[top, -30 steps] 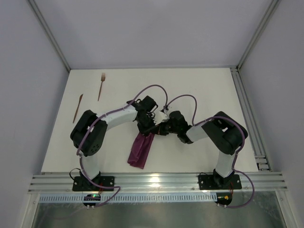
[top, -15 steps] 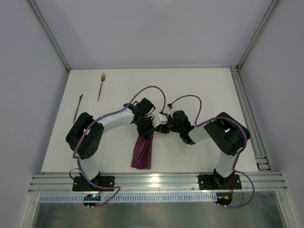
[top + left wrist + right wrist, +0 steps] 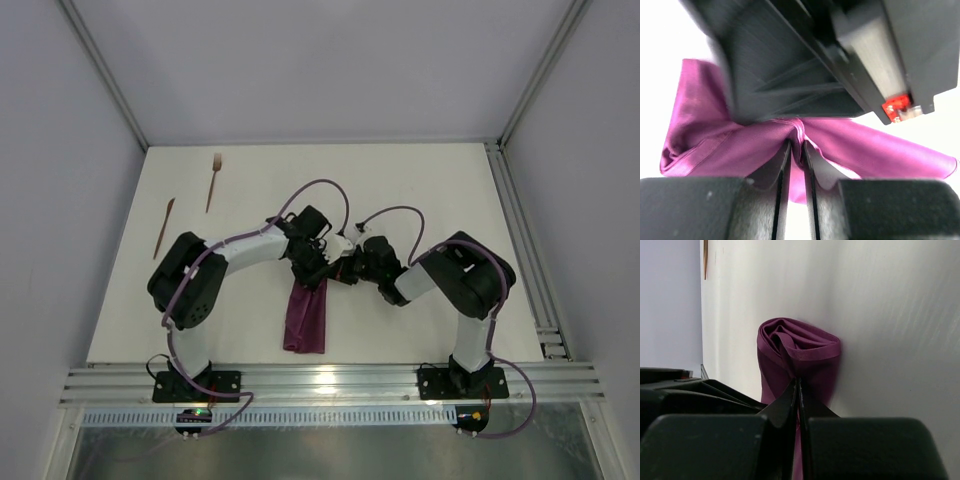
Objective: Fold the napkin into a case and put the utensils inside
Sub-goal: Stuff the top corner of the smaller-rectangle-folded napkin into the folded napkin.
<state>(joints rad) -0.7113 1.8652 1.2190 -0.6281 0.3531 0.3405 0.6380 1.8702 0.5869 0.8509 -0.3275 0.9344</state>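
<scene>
Since a second ago the napkin (image 3: 305, 318) has swung from a slant to straight, and it now trails toward you from the fingers on the tabletop (image 3: 430, 190). Your right fingers (image 3: 860, 445) are pressed together, pinching its bunched top. Your left fingers (image 3: 690, 207) stand a sliver apart at the same fold, and I cannot tell whether they grip it. Far beyond them to the left lie the wooden knife (image 3: 164, 226) and the fork (image 3: 213, 180).

The top external camera sits above and behind the arm bases and looks steeply down from afar, taking in the whole table (image 3: 430, 200) with the napkin (image 3: 305, 318) near its middle. The left wrist camera looks past the left end effector (image 3: 796, 145) from very close, so the napkin fills its view. The right wrist camera, equally close, looks low along the right end effector (image 3: 797, 382) at the napkin and the table beyond it. All three views share the napkin.
</scene>
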